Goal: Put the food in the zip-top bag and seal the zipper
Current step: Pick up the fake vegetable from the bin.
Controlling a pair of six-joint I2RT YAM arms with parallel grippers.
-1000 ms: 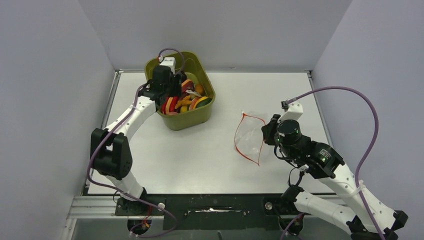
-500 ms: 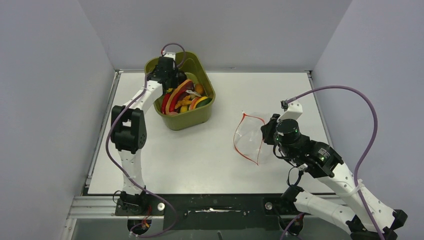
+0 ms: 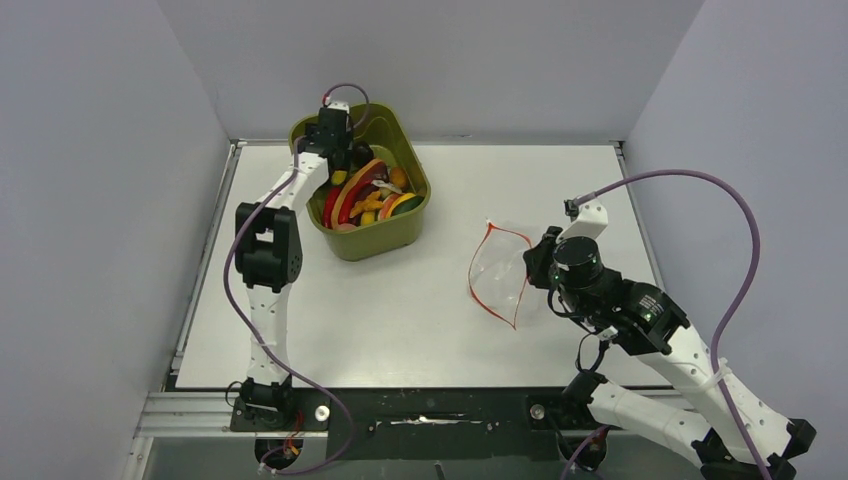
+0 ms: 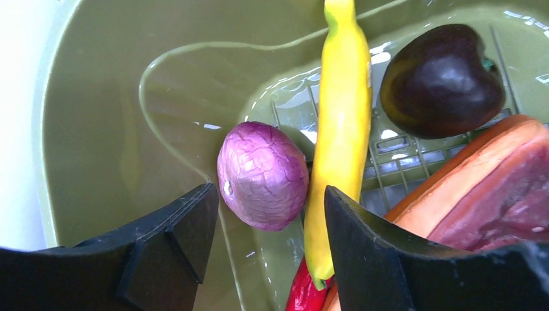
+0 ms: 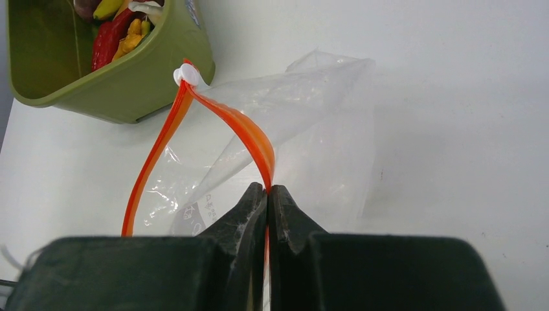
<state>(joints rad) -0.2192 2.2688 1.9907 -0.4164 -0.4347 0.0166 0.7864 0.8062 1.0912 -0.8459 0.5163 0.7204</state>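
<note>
The right gripper (image 5: 267, 191) works nearest the arm bases, on the right side of the white table (image 3: 420, 310). Its fingers are pressed together on the red-orange zipper (image 5: 226, 120), pinching one lip of the strip. The other lip bows away, so the mouth of the zip-top bag (image 5: 317, 123) gapes toward the bin. The clear bag hangs from the fingers, and no food shows inside it.

Farther back and to the left stands the olive-green bin (image 3: 400, 232), heaped with the toy food. The left gripper (image 4: 268, 207) reaches down into the bin's far left corner, its fingers spread wide and holding nothing. In the wrist view a wrinkled purple round piece (image 4: 262, 175) lies on the bin floor, just past the gap between the fingertips. A long yellow piece (image 4: 340, 129) leans against its right side. Beyond that rests a dark round fruit (image 4: 443, 81), with an orange-rimmed red slice (image 4: 479, 188) on the right.
</note>
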